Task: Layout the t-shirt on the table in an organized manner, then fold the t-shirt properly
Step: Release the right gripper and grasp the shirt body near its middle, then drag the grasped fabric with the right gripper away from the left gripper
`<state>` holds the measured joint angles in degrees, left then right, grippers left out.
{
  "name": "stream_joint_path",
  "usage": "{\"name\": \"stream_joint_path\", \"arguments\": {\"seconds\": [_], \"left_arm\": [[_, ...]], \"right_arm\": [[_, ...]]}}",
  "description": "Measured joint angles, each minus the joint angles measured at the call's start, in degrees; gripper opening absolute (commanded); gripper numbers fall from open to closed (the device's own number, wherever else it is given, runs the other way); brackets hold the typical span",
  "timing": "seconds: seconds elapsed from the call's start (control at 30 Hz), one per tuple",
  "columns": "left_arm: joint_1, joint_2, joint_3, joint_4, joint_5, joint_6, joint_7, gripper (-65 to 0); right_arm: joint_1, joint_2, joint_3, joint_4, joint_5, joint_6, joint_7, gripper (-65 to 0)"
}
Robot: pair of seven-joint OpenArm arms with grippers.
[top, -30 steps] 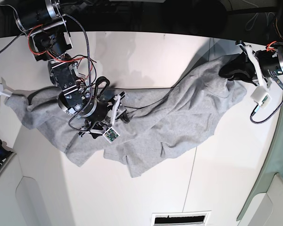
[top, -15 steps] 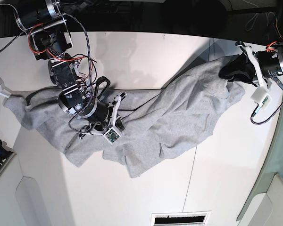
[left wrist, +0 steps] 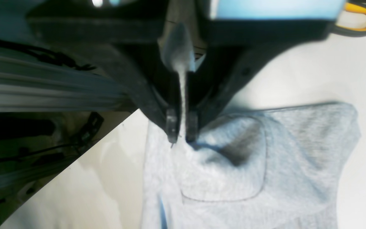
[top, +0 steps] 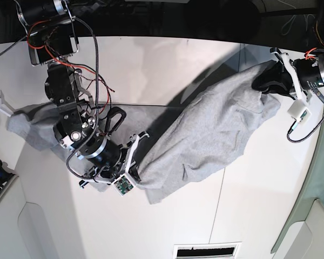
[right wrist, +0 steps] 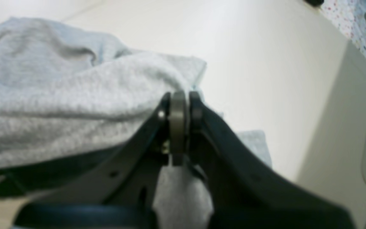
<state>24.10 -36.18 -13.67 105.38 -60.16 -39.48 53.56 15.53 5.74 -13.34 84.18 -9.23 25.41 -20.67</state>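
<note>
While draped 8-to-2 o'clock across worktop point(top: 167, 65), t-shirt point(top: 216, 129) clamped by both fingers: left point(left wrist: 181, 128), right point(right wrist: 178, 109); right arm overlies cloth.

1. The left black two-fingered gripper point(left wrist: 181, 135) reaches in from the table's far right edge, wrist tilted down, its jaws pinched tight on a fold of the light heather-grey cotton t-shirt point(top: 210, 140).
2. The right black gripper point(right wrist: 178, 109) is raised above the table at the near left, arm bent steeply down from its shoulder, jaws clamped on grey cloth.
</note>
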Motion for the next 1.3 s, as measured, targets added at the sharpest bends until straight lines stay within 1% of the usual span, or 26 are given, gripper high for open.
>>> {"name": "stream_joint_path", "arguments": {"seconds": [0.13,0.23,0.33,0.4,0.47,0.67,0.7,0.73,0.77,0.8,0.83,0.87,0.9,0.93,0.97,1.03,1.07,1.13,1.2,1.3], "left_arm": [[0.04,0.0,0.0,-0.22,2.05,0.0,0.0,-65.0],[0.02,0.0,0.0,-0.37,2.43,0.0,0.02,-65.0],[0.02,0.0,0.0,-0.39,2.32,0.0,0.02,-65.0],[0.02,0.0,0.0,-0.39,2.45,0.0,0.0,-65.0],[0.02,-0.02,0.0,-0.39,2.43,0.0,0.0,-65.0],[0.0,0.0,0.0,-0.39,2.4,0.0,-0.26,-65.0],[0.0,0.0,0.0,-0.39,2.36,0.0,-0.44,-65.0],[-0.02,-0.02,0.0,-0.39,2.34,0.0,-0.46,-65.0],[0.0,-0.02,0.0,-0.39,2.23,0.0,-0.5,-65.0],[0.0,-0.02,0.0,-0.39,2.27,-0.02,-0.48,-65.0],[-0.02,-0.02,0.0,-0.39,2.23,-0.02,-0.52,-65.0],[-0.02,-0.02,0.0,-0.39,2.23,0.0,-0.7,-65.0],[0.0,-0.02,0.0,-0.39,2.23,0.0,-0.7,-65.0],[-0.02,-0.02,0.0,-0.39,2.23,0.0,-0.68,-65.0],[-0.02,-0.02,0.0,-0.39,2.21,0.0,-0.7,-65.0],[0.0,-0.02,0.0,-0.39,2.16,-0.02,-0.7,-65.0],[0.0,-0.02,0.0,-0.39,2.23,0.0,-0.68,-65.0],[0.02,-0.02,0.0,-0.39,2.19,0.0,-0.72,-65.0],[0.13,-0.04,0.0,-0.39,2.21,-0.02,-0.87,-65.0],[0.15,-0.04,0.0,-0.39,2.12,0.0,-0.85,-65.0]], "right_arm": [[-7.96,0.96,0.0,7.96,-0.2,-0.63,-0.55,-65.0],[-14.08,1.25,0.02,13.9,-3.45,-2.38,-0.5,-65.0],[-20.0,1.25,0.11,18.4,-5.66,-3.19,-1.03,-65.0],[-24.09,1.22,0.11,20.11,-6.99,-4.81,-1.14,-65.0],[-27.28,1.22,0.11,20.81,-6.86,-6.88,-1.22,-65.0],[-32.61,1.22,0.17,20.87,-6.71,-15.37,-1.09,-65.0],[-33.03,1.22,0.17,20.87,-6.69,-16.04,-1.27,-65.0],[-33.05,1.22,0.17,20.76,-6.64,-16.04,-1.6,-65.0],[-32.96,1.22,0.15,20.7,-6.16,-16.06,-1.62,-61.8],[-32.83,1.2,0.15,20.7,-6.08,-16.09,-1.49,-54.1],[-32.65,1.05,0.17,20.7,-5.95,-17.35,-1.49,-46.5],[-32.5,0.9,0.17,20.7,-6.01,-19.32,-1.51,-40.2],[-32.37,0.9,0.17,20.7,-6.01,-21.14,-1.49,-35.5],[-32.04,0.9,0.15,20.7,-5.88,-22.8,-1.51,-32.9],[-31.63,0.9,0.15,20.7,-5.92,-24.74,-1.51,-32.8],[-29.79,0.9,0.15,20.7,-5.97,-29.77,-1.7,-32.9],[-28.48,0.9,0.26,20.7,-6.05,-31.36,-1.73,-32.9],[-25.35,0.74,1.2,20.7,-5.88,-32.54,-2.01,-32.9],[-22.14,-0.26,3.45,20.5,-5.62,-33.16,-3.23,-32.9],[-16.41,-2.01,7.69,17.07,-1.49,-33.14,-3.5,-32.9]]}}
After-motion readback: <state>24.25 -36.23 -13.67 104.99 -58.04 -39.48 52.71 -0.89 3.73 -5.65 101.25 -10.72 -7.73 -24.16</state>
